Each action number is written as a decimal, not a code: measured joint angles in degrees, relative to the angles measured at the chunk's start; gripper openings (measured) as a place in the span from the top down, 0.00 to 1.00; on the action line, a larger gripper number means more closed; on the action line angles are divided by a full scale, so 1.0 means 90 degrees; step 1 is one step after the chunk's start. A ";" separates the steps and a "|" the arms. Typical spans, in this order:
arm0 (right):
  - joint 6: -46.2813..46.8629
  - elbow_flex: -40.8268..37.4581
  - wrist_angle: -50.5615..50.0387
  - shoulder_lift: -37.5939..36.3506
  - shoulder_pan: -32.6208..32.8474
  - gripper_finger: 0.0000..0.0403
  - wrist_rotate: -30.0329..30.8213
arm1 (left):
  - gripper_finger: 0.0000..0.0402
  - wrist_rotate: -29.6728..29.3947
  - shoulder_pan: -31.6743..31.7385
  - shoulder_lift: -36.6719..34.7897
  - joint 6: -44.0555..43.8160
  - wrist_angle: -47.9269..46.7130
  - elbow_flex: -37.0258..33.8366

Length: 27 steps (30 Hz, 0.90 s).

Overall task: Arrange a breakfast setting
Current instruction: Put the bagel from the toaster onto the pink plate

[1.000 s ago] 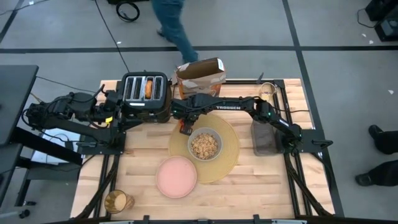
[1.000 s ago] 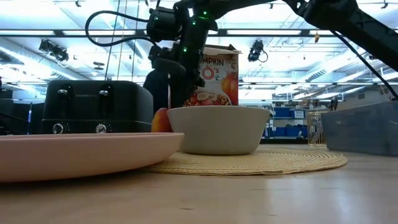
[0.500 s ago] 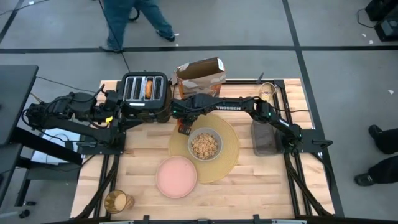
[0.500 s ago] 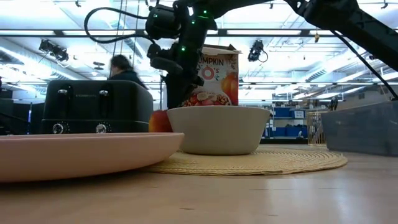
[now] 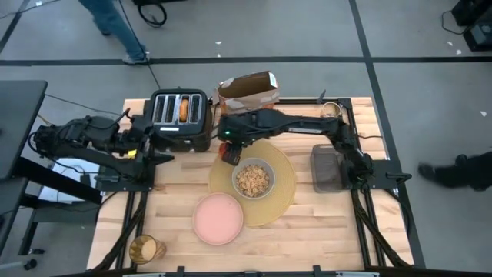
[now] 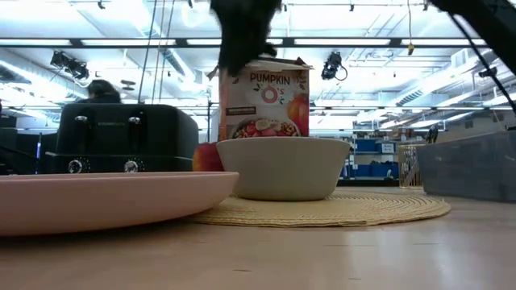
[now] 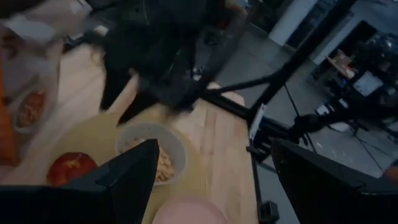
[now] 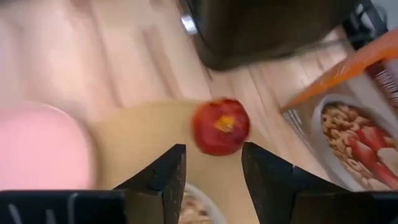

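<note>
On the pale slatted wooden worktop (image 5: 307, 231), a large round woven tan placemat (image 5: 280, 196) is laid near the middle. A smooth grey bowl (image 5: 253, 178) holding grainy cereal is set on it, and a glossy red apple (image 5: 231, 155) with a yellow fleck is seen on the mat's edge, just beside the bowl and toward the black four-slot toaster (image 5: 178, 117). A flat, matte pink plate (image 5: 218, 218) overlaps the mat's near rim. A ribbed amber glass (image 5: 145, 249) is placed well apart, at the near left corner. A round piece of toasted bread (image 5: 184, 108) is lodged in one toaster slot. An orange cereal box (image 5: 247, 91) stands behind the mat, and a clear rectangular container (image 5: 326, 168) lies at the right.

The right pincer (image 8: 211, 165) is held above the apple with its two dark fingers parted and nothing between them; in the right wrist view the apple is seen lying free on the mat beyond the fingers. The left pincer (image 7: 211, 180) is kept beside the toaster at the left, its fingers spread wide and empty.

Compared with a second ago, the right pincer has been opened and raised off the apple, so that in the low view only its blurred lower end is left at the top. The apple has been left where it was. The person on the floor behind has moved leftward.
</note>
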 joint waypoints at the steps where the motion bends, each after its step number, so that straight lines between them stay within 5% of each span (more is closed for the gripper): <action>1: 0.0131 0.0000 0.0013 -0.0167 0.0071 0.59 0.0000 | 0.21 -0.0120 -0.0054 0.0042 -0.0092 -0.0062 0.0000; 6: 0.0936 0.0000 0.0119 -0.1042 0.0521 0.59 0.0175 | 0.21 -0.1646 -0.0052 0.0371 -0.0665 -0.0934 0.0000; 13: 0.2036 0.0007 0.0350 -0.1977 0.1473 0.59 0.1626 | 0.21 -0.3270 0.0877 0.1261 -0.1892 -0.1866 -0.0002; 19: 0.2689 0.0007 0.0452 -0.2252 0.2229 0.59 0.2620 | 0.25 -0.3179 0.2948 0.2092 -0.2111 -0.1815 -0.0078; 27: 0.3095 0.0005 0.0501 -0.2239 0.2799 0.59 0.2915 | 0.31 -0.1890 0.5063 0.2493 -0.1233 -0.0153 -0.1004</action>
